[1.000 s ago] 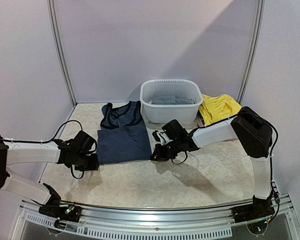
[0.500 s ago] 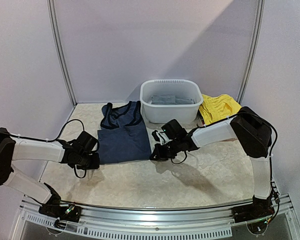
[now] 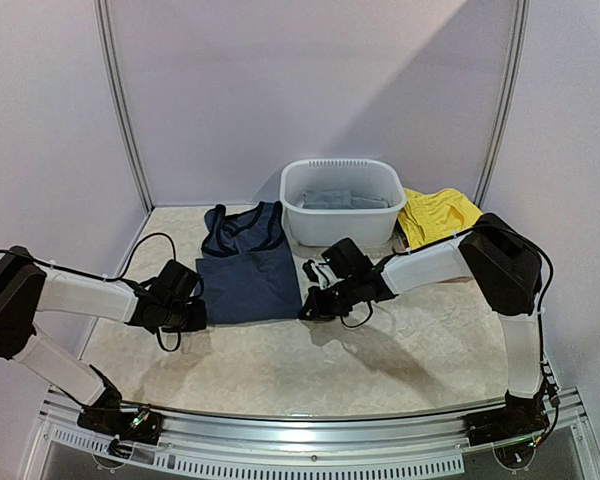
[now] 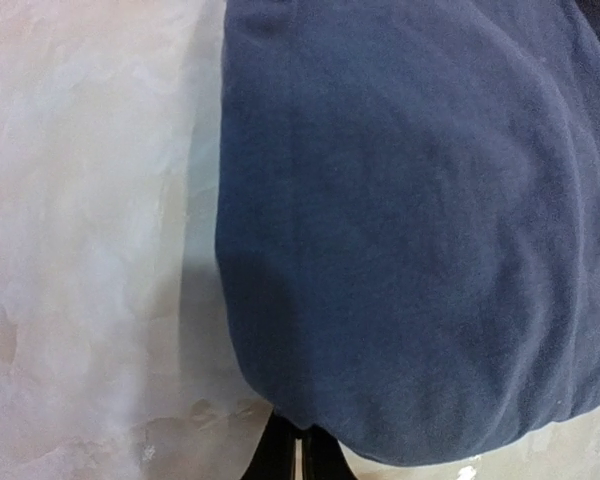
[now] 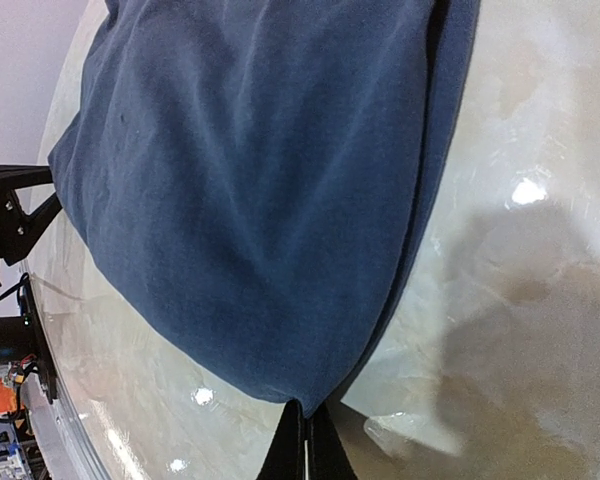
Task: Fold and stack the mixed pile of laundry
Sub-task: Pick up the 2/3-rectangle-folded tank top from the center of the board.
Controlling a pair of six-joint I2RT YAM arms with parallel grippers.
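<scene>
I see my left claw (image 3: 197, 317) and right claw (image 3: 306, 309) each clenched on a near corner of the navy tank top (image 3: 245, 280), which lies flat on the bench (image 3: 400, 350). Behind it the white basin (image 3: 342, 228) holds a grey garment (image 3: 342, 199). Yellow clothes (image 3: 435, 215) lie just right of the basin.

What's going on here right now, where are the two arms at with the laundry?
Both arms are working the navy top, which lies spread on the table. The left gripper is pinched shut on its near left corner and the right gripper on its near right corner, both low at the tabletop. A grey garment sits in the white basin; a yellow garment lies beside it, untouched.
</scene>
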